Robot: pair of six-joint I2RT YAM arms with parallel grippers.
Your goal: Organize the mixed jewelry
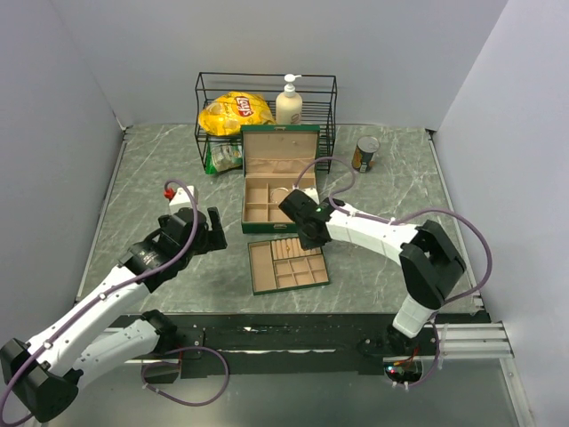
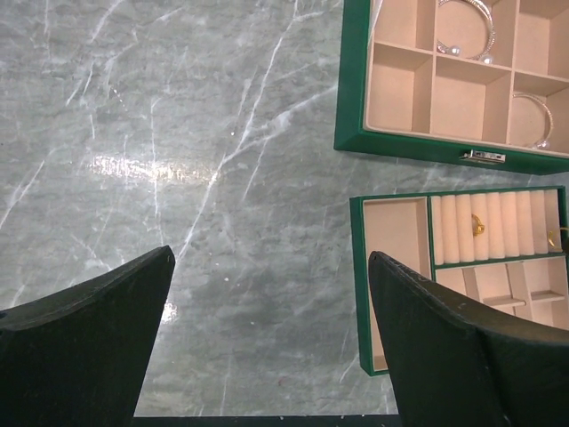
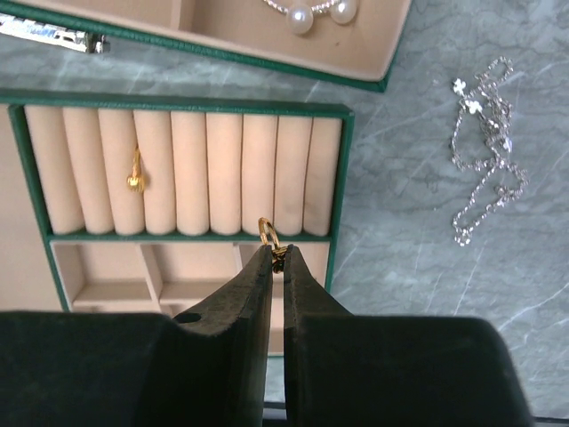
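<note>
The left pincer (image 2: 271, 260) hangs over bare grey tabletop (image 2: 178, 133), jaws wide and holding nothing. At the rear, one wire rack (image 1: 267, 82) contains one yellow chip bag (image 1: 236, 111) marked "Lay's" and one pump bottle (image 1: 289, 102). The green jewelry box (image 2: 354, 107) holds two beaded pieces in separate compartments: the first bangle (image 2: 464, 31) and the second bangle (image 2: 533, 120). In the compartment tray (image 3: 178, 105), the seated gold ring (image 3: 135, 173) sits between two rolls, its long axis along the slot. The right pincer (image 3: 277, 256) is nearly closed on the held gold ring (image 3: 268, 233), which stands upright at the roll section's near edge. One silvery chain (image 3: 484, 151) lies on the tabletop right of the tray, its length parallel to the rolls. The label on the one can (image 1: 364, 153) is unreadable.
</note>
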